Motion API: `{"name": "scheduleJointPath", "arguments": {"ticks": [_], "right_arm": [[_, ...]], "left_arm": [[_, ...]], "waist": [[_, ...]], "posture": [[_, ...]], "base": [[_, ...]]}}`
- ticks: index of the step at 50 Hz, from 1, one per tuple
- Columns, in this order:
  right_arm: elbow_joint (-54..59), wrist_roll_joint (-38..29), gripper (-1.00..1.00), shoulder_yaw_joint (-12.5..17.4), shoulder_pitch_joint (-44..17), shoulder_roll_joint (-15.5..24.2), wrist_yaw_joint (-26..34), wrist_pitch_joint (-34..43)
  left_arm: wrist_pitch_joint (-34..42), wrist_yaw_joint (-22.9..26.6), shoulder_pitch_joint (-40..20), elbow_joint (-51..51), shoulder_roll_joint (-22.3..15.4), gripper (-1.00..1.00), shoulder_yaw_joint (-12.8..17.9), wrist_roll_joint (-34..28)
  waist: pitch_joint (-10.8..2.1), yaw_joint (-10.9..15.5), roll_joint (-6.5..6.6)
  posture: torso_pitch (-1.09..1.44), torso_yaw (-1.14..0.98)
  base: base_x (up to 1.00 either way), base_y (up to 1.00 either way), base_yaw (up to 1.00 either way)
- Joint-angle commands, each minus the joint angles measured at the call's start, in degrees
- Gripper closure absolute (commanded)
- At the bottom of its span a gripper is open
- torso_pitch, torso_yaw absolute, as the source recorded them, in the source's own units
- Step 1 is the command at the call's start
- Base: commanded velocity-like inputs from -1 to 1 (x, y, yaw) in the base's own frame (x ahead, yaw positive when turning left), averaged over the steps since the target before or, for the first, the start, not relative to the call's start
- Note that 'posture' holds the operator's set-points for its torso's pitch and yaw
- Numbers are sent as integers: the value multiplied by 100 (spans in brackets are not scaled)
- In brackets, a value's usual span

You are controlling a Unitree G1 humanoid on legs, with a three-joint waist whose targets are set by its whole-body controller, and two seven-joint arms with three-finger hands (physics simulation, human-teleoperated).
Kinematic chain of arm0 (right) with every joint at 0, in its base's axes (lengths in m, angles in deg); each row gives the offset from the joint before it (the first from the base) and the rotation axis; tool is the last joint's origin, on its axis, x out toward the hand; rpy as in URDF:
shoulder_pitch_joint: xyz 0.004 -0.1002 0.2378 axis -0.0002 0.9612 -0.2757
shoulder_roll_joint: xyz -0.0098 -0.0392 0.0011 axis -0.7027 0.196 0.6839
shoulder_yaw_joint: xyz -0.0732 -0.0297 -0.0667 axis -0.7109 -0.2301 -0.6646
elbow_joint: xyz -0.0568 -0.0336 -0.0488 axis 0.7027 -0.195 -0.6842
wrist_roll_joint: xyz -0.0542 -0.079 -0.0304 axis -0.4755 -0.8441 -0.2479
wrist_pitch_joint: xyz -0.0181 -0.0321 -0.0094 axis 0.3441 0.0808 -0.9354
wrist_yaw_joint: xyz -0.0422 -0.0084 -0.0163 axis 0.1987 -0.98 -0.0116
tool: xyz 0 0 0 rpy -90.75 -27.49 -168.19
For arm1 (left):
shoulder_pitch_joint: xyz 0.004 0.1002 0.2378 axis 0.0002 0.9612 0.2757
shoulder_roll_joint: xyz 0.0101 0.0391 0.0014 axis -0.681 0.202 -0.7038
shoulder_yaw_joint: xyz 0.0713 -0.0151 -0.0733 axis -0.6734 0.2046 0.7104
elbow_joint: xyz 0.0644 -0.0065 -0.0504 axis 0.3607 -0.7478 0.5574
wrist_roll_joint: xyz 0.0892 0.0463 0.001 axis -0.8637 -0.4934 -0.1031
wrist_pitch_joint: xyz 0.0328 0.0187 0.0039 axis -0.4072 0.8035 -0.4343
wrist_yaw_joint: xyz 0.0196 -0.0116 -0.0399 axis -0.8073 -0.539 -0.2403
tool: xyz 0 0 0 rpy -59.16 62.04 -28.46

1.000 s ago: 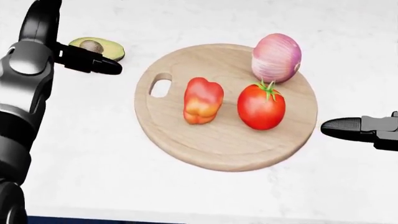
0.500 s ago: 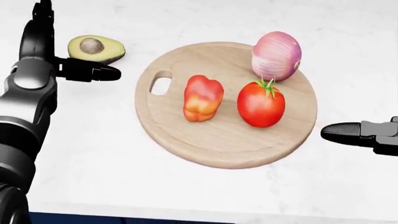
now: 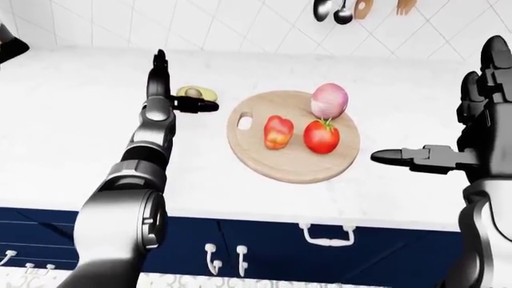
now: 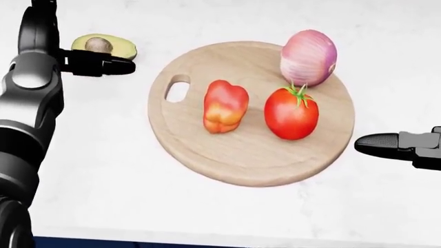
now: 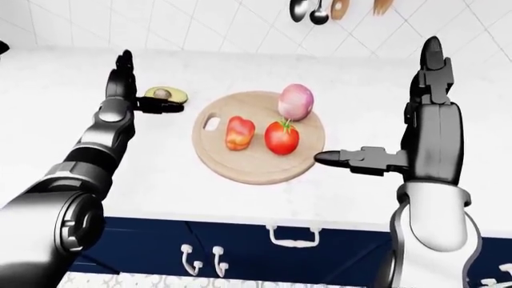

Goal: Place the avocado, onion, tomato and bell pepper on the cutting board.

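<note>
Left-eye view. Table [image 3: 72, 108]: white marbled top, dark blue cabinet fronts below, white tiled wall above with hanging utensils [image 3: 343, 9]. Cutting board [image 3: 264, 165]: round, wooden, with a handle slot at its left. On it: bell pepper [image 3: 278, 132], red-orange, left of centre; tomato [image 3: 322, 136], just right of the pepper; onion [image 3: 329, 101], above the tomato and touching or nearly touching it. Avocado [image 3: 197, 92]: halved, pit up, on the table left of the board, off it.

Head view. Left hand [image 4: 48, 49]: raised at the view's left edge, fingers [image 4: 103, 66] spread open, one dark digit pointing right and overlapping the avocado's lower edge; whether it touches cannot be told. Nothing gripped.

Right-eye view. Right hand [image 5: 428, 114]: upright at the right of the view, well clear of the board's contents, fingers open and empty, one digit reaching left to just beside the board's right rim.
</note>
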Motion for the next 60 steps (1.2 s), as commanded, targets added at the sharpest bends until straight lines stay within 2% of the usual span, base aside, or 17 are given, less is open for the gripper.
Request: {"name": "scheduleJointPath", "arguments": {"ticks": [1, 10, 25, 26, 34, 36, 42, 44, 49, 50, 53, 60], "right_arm": [[-119, -20, -100, 51, -107, 48, -44, -167], [-131, -28, -100, 49, -76, 44, -41, -175], [-108, -41, -100, 28, -30, 7, -76, -236], [-118, -33, -100, 45, -48, 14, -65, -213], [-163, -18, -100, 96, -117, 88, -18, -106], [-192, -15, -100, 111, -120, 114, 1, -74], [-254, -1, -100, 166, -94, 132, 24, -38], [-251, 2, -100, 164, -89, 129, 19, -47], [-298, 9, -100, 197, -58, 131, 26, -33], [-304, 7, -100, 194, -46, 131, 26, -36], [-329, 10, -100, 209, -40, 131, 32, -20], [-419, 44, -100, 299, -14, 159, 93, 48]], "left_arm": [[-172, -18, -227, 230, -70, -100, 5, -18], [-170, -58, -191, 230, -96, -100, 21, -33], [-193, -155, -137, 165, -59, -100, 4, -166], [-194, -152, -145, 159, -49, -89, 6, -173], [-144, -215, -205, 90, -20, -76, -9, -345], [-143, -218, -223, 79, 1, -61, -6, -379], [-141, -240, -229, 65, 14, -54, 13, -447], [-132, -247, -219, 60, 19, -40, 3, -485], [-131, -248, -168, 52, 51, -29, -60, -640], [-134, -255, -161, 53, 55, -19, -58, -658], [-109, -250, -144, 47, 59, -15, -118, -797], [-77, -273, -131, 44, 76, 15, -168, -1025]], "waist": [[-137, -1, 0], [-3, -1, -4], [16, -4, -1], [16, -3, -1], [25, 1, -13], [26, -1, -18], [30, 7, -23], [30, 7, -22], [27, 6, -21], [28, 8, -20], [25, 13, -18], [18, 23, -18]], "posture": [[7, 0], [10, 0], [10, 0], [10, 0], [10, 0], [10, 0], [10, 0], [10, 0], [10, 0], [10, 0], [10, 0], [10, 0]], "base": [[0, 0, 0], [0, 0, 0], [0, 0, 0], [0, 0, 0], [0, 0, 0], [0, 0, 0], [0, 0, 0], [0, 0, 0], [0, 0, 0], [0, 0, 0], [0, 0, 0], [0, 0, 0]]}}
